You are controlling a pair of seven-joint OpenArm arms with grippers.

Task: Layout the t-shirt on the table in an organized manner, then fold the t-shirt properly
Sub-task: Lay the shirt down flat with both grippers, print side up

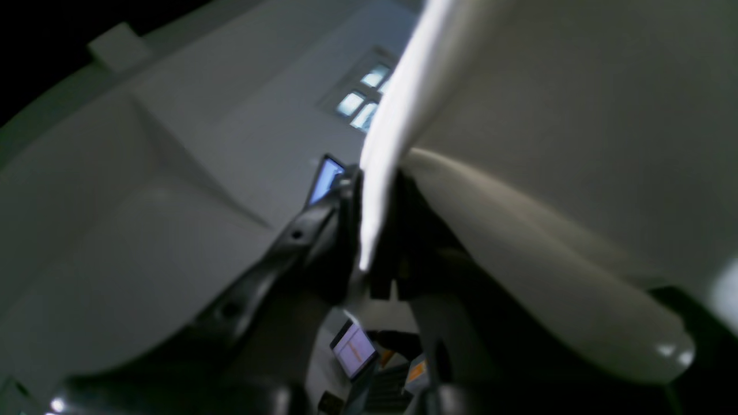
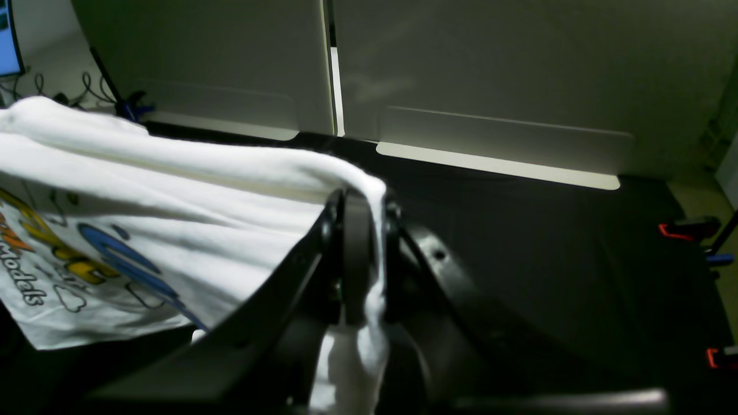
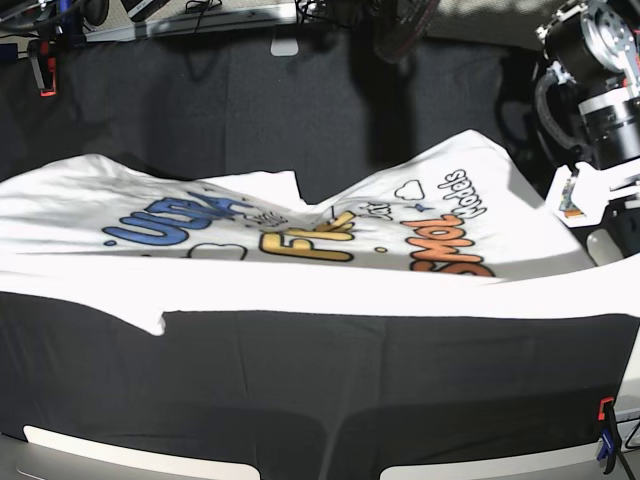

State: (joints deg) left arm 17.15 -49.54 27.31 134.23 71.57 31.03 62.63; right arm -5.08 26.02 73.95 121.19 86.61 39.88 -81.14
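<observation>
White t-shirt (image 3: 300, 235) across black table (image 3: 300, 380)

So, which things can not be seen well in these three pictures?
- Left pincer: left wrist view is blurred; only a white t-shirt edge shows between the jaws.
- Both pincers: base view, hidden beyond the frame's sides.
- Shirt lettering: right wrist view, cut off by the left edge.
- Table: its middle part, base view, is partly covered by the shirt.

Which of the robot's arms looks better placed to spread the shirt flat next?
Neither alone, probably. The left gripper and right gripper are each shut on an edge of the t-shirt, stretched above the table, so both likely lower it together.
</observation>
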